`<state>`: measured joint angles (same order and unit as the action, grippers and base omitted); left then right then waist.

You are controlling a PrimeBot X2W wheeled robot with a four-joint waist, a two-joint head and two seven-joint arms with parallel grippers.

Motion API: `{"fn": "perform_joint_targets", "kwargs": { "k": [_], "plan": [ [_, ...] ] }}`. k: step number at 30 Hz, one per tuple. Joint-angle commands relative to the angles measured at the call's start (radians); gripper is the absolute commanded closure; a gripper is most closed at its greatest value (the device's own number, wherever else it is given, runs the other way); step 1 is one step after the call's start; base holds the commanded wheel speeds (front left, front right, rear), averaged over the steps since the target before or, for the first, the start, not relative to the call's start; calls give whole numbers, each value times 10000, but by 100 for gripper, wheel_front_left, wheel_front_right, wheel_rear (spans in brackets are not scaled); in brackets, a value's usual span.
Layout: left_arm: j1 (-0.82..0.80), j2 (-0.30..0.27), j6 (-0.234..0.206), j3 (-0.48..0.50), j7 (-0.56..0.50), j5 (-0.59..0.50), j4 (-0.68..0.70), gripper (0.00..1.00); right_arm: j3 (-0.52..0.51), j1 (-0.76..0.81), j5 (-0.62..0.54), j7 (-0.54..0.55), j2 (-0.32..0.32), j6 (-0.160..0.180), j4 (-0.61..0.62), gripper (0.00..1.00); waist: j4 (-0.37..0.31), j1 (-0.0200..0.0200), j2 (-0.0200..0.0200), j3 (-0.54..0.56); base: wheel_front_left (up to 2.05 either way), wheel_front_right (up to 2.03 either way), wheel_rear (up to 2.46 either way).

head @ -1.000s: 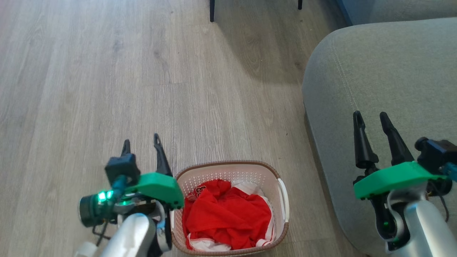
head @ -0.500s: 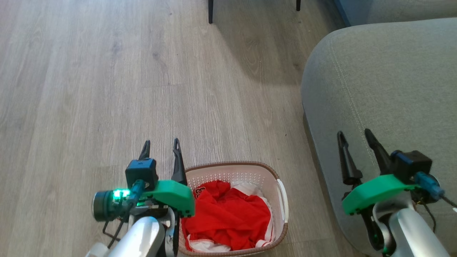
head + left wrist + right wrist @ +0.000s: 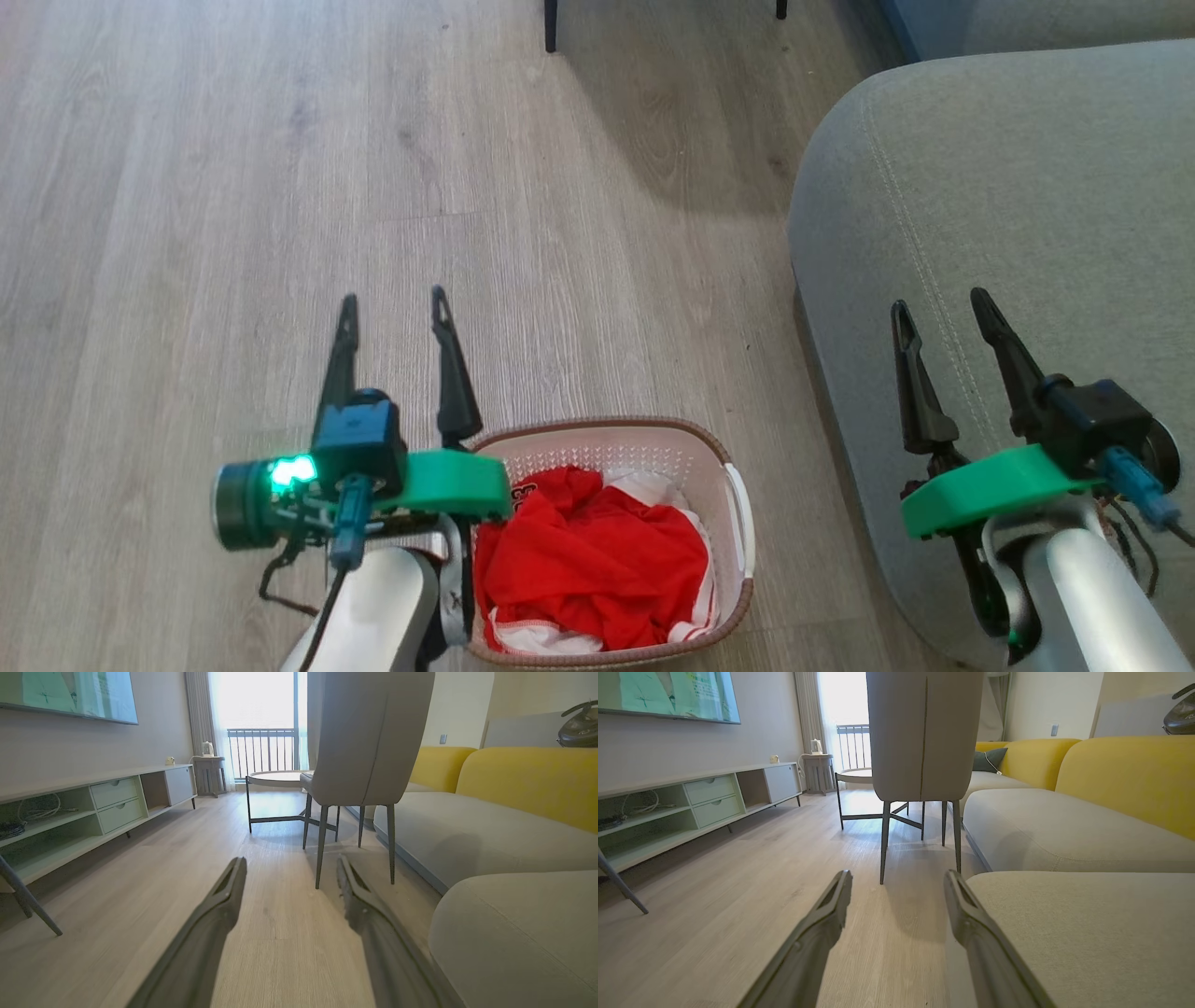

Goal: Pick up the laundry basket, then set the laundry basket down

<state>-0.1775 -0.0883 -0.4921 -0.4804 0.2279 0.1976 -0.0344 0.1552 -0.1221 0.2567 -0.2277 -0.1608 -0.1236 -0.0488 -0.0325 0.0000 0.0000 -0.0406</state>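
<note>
Laundry basket (image 3: 616,455) sits on the floor (image 3: 233,187) at lower centre of the head view, handles facing frame left and right. Left claw (image 3: 392,297), spread and empty, is just beside its left edge. Right claw (image 3: 939,301), likewise spread and empty, is well apart over the sofa (image 3: 1027,187).

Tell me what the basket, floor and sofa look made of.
Basket: likely moulded plastic, cream and matt, going by the even rows of holes; its brown rim looks woven, perhaps only patterned.
Floor: wood or wood-look laminate, pale grey planks with grain and seams, low sheen.
Sofa: grey woven fabric, matt, with a stitched seam.
</note>
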Motion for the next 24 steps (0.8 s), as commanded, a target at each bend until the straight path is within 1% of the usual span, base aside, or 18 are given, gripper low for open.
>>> {"fn": "perform_joint_targets", "kwargs": {
  "k": [1,4,6,9,13,14,15,17,20,24],
  "plan": [
    [-203,41,-1,390,145,-324,448,0,110,-374,-263,-149,5,-67,394,0,1,0,0,-3,0,0,0],
    [29,205,295,720,234,-326,444,0,111,-302,-450,-237,34,-69,360,0,1,0,0,-11,0,0,0],
    [188,284,386,1004,293,-431,223,0,133,-257,-582,-296,29,-70,280,0,-6,0,0,-20,0,0,0],
    [349,353,787,1270,339,-356,-144,0,56,-181,-593,-341,75,-71,-20,0,-28,0,0,-31,0,0,0],
    [502,375,1098,1574,339,450,-198,0,-152,-145,-384,-341,194,-71,-489,0,-37,0,0,-73,0,0,0],
    [573,376,1190,1605,339,733,-282,0,-146,-146,-353,-341,199,-71,-587,0,-41,0,0,-73,0,0,0],
    [705,377,1401,1588,339,1288,-534,0,-114,-141,-328,-341,196,-71,-692,0,-47,0,0,-59,0,0,0],
    [678,378,1583,1682,339,1209,-807,0,-27,-132,-345,-341,156,-71,-865,0,-52,0,0,-45,0,0,0],
    [738,378,1690,1836,339,1335,-996,0,-5,-121,-331,-341,175,-71,-1027,0,-70,0,0,-14,0,0,0],
    [827,379,1761,1886,339,1164,-1158,0,57,-94,-352,-341,192,-71,-1148,0,-86,0,0,21,0,0,0]
  ]
}}
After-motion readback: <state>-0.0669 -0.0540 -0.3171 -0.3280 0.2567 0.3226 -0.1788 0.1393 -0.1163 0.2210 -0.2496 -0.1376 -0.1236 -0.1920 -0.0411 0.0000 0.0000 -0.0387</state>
